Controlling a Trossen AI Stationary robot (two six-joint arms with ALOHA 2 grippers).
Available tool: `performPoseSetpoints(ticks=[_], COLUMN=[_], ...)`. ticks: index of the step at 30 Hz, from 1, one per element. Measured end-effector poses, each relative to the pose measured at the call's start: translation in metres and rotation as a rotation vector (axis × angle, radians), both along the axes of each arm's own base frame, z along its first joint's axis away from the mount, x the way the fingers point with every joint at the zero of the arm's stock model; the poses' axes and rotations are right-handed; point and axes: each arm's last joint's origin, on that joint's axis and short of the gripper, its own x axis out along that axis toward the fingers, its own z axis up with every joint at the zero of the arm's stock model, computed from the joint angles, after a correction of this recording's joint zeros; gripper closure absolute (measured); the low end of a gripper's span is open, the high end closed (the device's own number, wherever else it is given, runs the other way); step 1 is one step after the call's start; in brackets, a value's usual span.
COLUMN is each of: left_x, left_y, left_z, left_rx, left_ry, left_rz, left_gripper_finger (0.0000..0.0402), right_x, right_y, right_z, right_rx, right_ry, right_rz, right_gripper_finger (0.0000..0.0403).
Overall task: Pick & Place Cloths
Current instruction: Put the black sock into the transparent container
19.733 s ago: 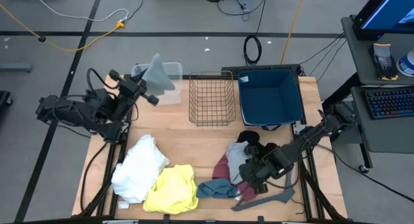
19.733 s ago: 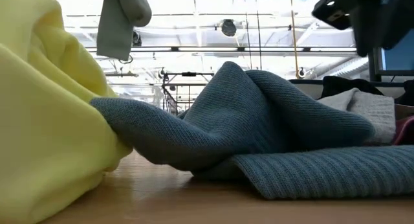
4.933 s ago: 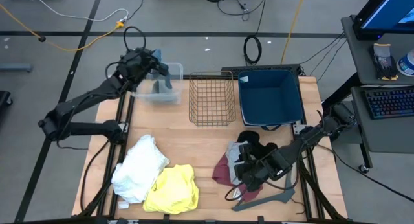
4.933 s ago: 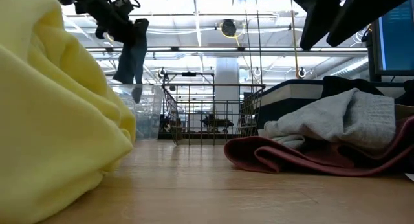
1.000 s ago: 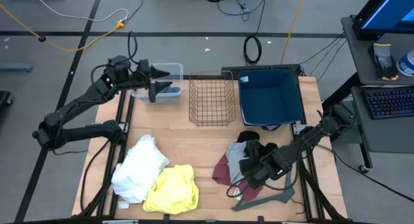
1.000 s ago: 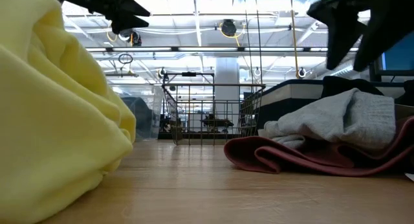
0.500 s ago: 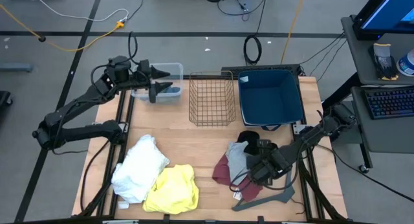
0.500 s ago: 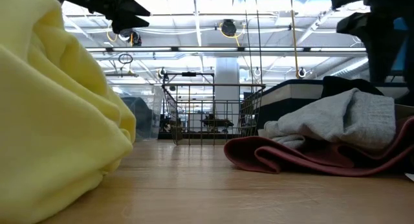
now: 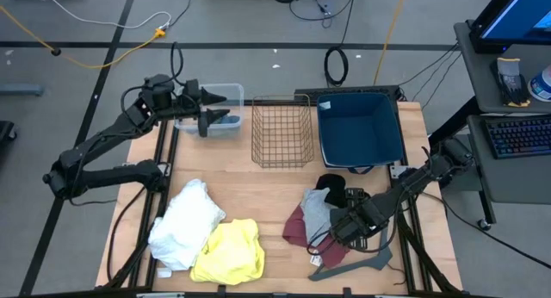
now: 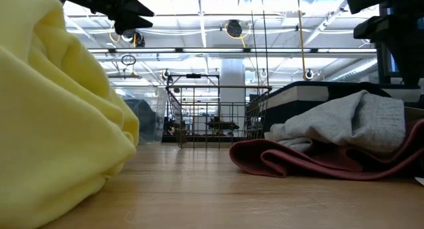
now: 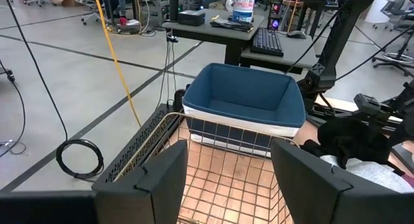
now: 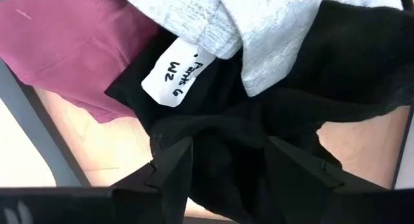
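Note:
A pile of cloths lies at the table's near right: maroon (image 9: 295, 226), grey (image 9: 316, 210) and black (image 12: 259, 120), the black one with a white label (image 12: 173, 74). My right gripper (image 9: 344, 222) hangs over this pile, pointing down and open, its fingers (image 12: 171, 162) standing above the black cloth. A white cloth (image 9: 185, 220) and a yellow cloth (image 9: 229, 251) lie at the near left. My left gripper (image 9: 213, 112) stands open and holds nothing, above a clear bin (image 9: 225, 93) at the far left that holds bluish cloth.
A wire basket (image 9: 281, 130) and a blue bin (image 9: 360, 130) stand side by side at the far edge. A dark grey hanger (image 9: 353, 265) lies at the near edge beside the pile. Bare wood (image 9: 258, 190) stretches across the table's middle.
My right gripper has tipped from a slant to pointing straight down over the pile and has rolled a little, shifting slightly toward the table's right. Its fingers are wider apart than before. The blue-grey cloth that lay between the yellow cloth and the pile is gone from there.

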Motion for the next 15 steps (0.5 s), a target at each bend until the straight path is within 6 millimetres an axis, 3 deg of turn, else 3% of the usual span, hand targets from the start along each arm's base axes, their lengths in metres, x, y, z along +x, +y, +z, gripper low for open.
performPoseSetpoints(ticks=[15], left_x=[0.0], left_y=[0.0], left_z=[0.0], left_rx=[-0.004], left_ry=[-0.001], left_rz=[0.002], left_gripper_finger=[0.0174], right_x=[-0.0026], right_y=[0.0019], right_z=[0.0001], right_rx=[0.082], right_ry=[0.072], right_rz=[0.081], right_gripper_finger=[0.0218])
